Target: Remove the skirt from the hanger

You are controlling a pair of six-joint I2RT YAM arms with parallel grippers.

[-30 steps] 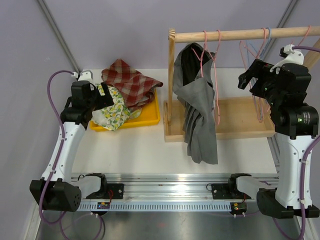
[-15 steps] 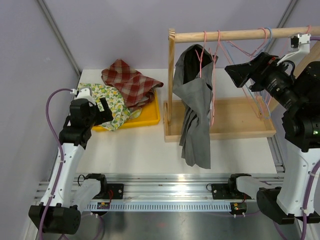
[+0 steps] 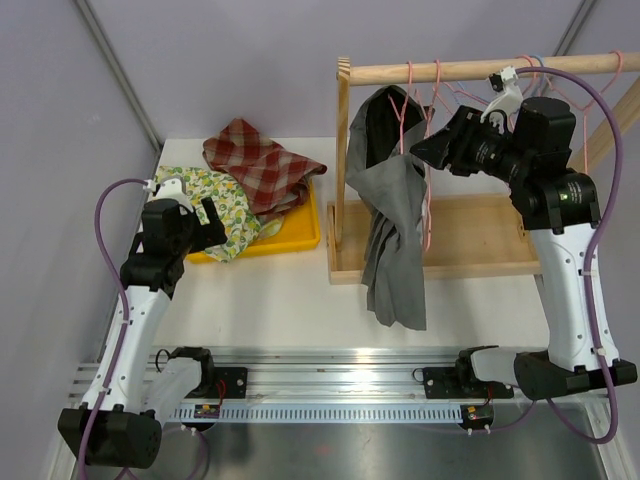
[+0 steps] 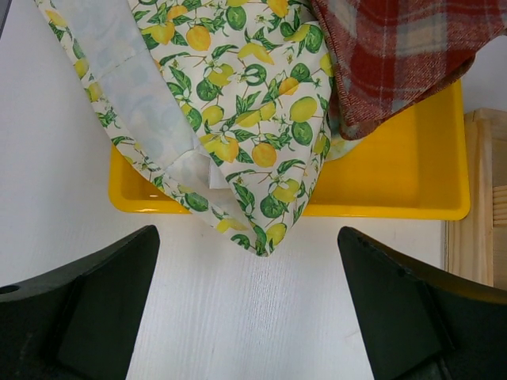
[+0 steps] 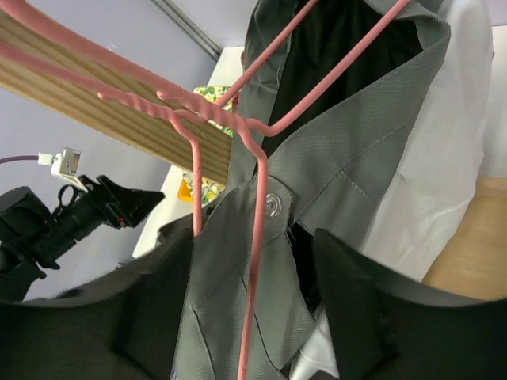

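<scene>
A grey skirt (image 3: 395, 230) hangs from a pink wire hanger (image 3: 430, 150) on the wooden rail (image 3: 480, 70), its hem trailing over the rack's base. My right gripper (image 3: 420, 150) is at the skirt's right side, just under the rail. In the right wrist view its jaws (image 5: 252, 237) stand apart on either side of the snap-buttoned grey waistband (image 5: 348, 158) and the pink hanger wire (image 5: 253, 198); a gap shows beside the right finger. My left gripper (image 3: 212, 205) is open above the white table, nothing between its fingers (image 4: 247, 237).
A yellow tray (image 3: 300, 235) at the left holds a lemon-print cloth (image 4: 238, 95) and a red plaid cloth (image 4: 396, 55). The rack's wooden base (image 3: 480, 235) lies under the rail. More empty wire hangers (image 3: 470, 98) hang right of the skirt.
My right arm has swung left along the rail from the far end to the skirt's hanger, and its jaws have narrowed. The left arm drew back from the tray, then stayed still.
</scene>
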